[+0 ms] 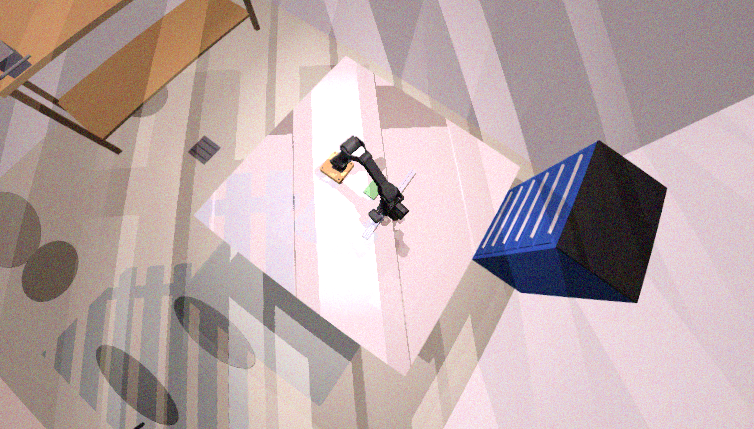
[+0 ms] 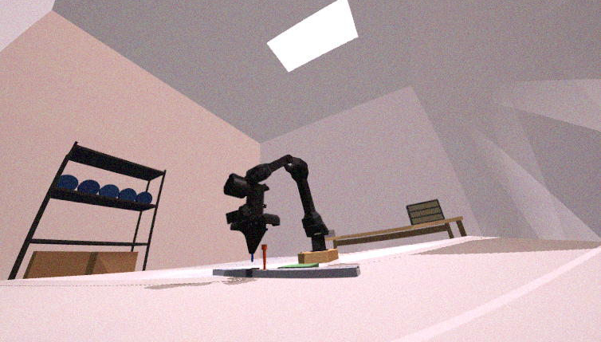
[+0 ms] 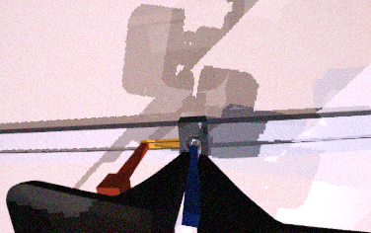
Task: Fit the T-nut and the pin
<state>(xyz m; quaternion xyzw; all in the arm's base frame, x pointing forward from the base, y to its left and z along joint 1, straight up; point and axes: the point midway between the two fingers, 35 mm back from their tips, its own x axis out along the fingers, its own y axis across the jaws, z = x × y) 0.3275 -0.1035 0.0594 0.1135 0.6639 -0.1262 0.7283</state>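
Gripping the blue pin between its 2 fingertips, the gripper points down above the dark bracket on the aluminum rail. In the exterior view the pin hangs upright under the fingertips, its lower end near the bracket; in the wrist view that end overlaps the pale-ringed hole, and whether it has entered cannot be told. The brass T-nut lies in the rail's slot, 1 end running up to the bracket and the other showing beside it. Its orange handle sticks up just beside the pin, apart from it in the exterior view, with a wider block at the top. The green tray sits near the rail, on the side towards the arm's base. The black arm rises from a wooden base block, bends over at the top and reaches out over the rail. All of these stand on the pale tabletop.
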